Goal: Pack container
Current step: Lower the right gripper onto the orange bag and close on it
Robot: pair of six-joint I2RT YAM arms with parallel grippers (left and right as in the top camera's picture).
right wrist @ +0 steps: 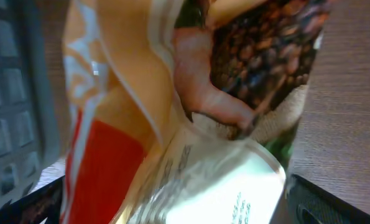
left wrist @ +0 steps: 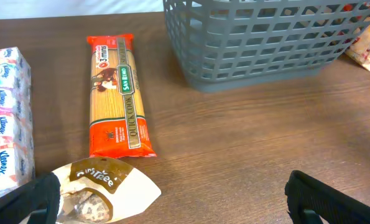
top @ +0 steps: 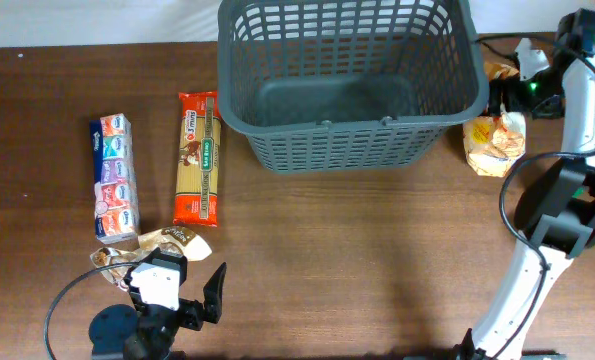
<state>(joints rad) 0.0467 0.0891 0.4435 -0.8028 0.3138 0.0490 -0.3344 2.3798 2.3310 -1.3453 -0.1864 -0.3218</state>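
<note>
Between the left fingers (left wrist: pixel 324 198), which stand spread wide apart with nothing gripped, lies the near end of a brown and white pouch (left wrist: pixel 104 193), flat on the wooden counter (left wrist: pixel 234 143) and closer to the left-hand finger. Just ahead of that pouch lies an orange spaghetti pack (left wrist: pixel 117 93), lengthwise away from the fingers. To the left of it, apart from it, is a long pack of tissues (left wrist: pixel 4 118) with coloured panels. Further ahead and to the right stands the basket (left wrist: pixel 265 43), dark grey with slotted walls, upright on the counter and well apart from the left fingers. From overhead its solid bottom is bare.

Between the right fingers (right wrist: pixel 334 202), also spread wide, an orange and yellow snack bag (right wrist: pixel 191 112) fills almost the whole wrist view. Whether the fingers touch it I cannot tell. The basket wall is right beside that bag, to the left of the fingers. Overhead, these fingers hang over the bag just off the basket's right-hand end, and the yellow near end of that same bag (top: pixel 494 140) lies on the counter, close to the same end of the basket.
</note>
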